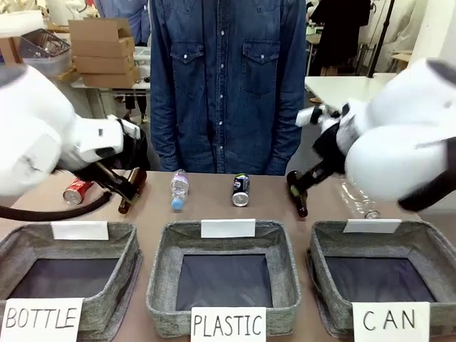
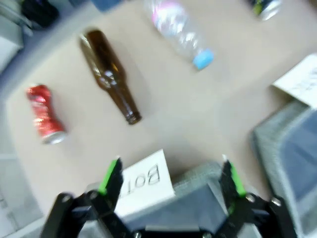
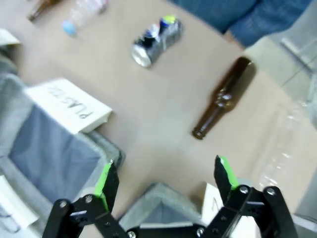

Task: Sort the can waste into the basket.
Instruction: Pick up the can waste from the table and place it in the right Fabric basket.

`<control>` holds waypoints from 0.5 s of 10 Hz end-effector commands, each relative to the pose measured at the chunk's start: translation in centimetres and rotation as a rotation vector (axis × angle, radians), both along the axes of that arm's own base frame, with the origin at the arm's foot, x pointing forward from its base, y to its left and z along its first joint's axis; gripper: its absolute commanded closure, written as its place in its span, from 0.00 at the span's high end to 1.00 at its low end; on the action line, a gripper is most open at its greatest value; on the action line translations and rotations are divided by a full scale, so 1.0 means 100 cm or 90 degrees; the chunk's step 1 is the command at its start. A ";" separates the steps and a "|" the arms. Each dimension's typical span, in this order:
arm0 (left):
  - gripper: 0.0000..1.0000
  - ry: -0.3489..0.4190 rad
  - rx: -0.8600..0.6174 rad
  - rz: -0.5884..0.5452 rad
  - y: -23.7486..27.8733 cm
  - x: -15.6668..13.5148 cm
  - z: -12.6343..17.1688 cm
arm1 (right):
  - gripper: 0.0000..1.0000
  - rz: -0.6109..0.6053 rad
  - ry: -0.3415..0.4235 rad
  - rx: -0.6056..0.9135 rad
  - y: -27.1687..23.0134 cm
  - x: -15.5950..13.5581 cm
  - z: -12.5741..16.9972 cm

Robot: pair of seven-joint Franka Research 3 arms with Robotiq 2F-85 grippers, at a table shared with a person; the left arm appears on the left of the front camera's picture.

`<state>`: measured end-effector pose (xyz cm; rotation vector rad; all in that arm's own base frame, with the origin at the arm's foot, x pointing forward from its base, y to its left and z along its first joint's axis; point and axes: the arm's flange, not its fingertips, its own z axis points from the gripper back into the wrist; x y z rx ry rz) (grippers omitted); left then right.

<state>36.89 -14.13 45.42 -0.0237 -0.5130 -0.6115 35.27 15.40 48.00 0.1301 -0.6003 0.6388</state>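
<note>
The dark can [image 1: 241, 190] lies on its side mid-table behind the PLASTIC basket [image 1: 165, 251], with bare tabletop around it. The red can [image 1: 77, 191] lies far left near the table edge, apart from a brown bottle [image 2: 110, 74]. The CAN basket [image 1: 420, 231] sits front right. The left gripper [image 2: 171, 166] hangs over the BOTTLE basket's [image 1: 128, 239] far rim and the right gripper [image 3: 163, 166] over the CAN basket's, both spread wide and holding nothing.
</note>
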 end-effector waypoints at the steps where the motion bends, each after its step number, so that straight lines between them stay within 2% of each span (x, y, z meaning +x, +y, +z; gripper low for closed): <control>1: 1.00 -0.062 -0.069 -0.055 0.025 -0.084 0.053 | 1.00 0.000 -0.077 -0.037 -0.041 -0.073 0.049; 2: 1.00 0.000 0.000 0.000 0.000 0.000 0.000 | 1.00 -0.115 -0.161 -0.065 -0.030 -0.064 0.042; 3: 1.00 0.000 0.000 0.000 0.000 0.000 0.000 | 1.00 0.001 -0.037 -0.004 -0.017 -0.026 0.047; 4: 1.00 -0.037 -0.023 -0.018 0.007 -0.042 0.063 | 1.00 -0.029 -0.098 -0.019 -0.029 -0.045 0.079; 5: 1.00 0.017 -0.084 -0.070 0.017 -0.041 0.071 | 1.00 -0.017 -0.067 0.054 -0.042 -0.046 0.078</control>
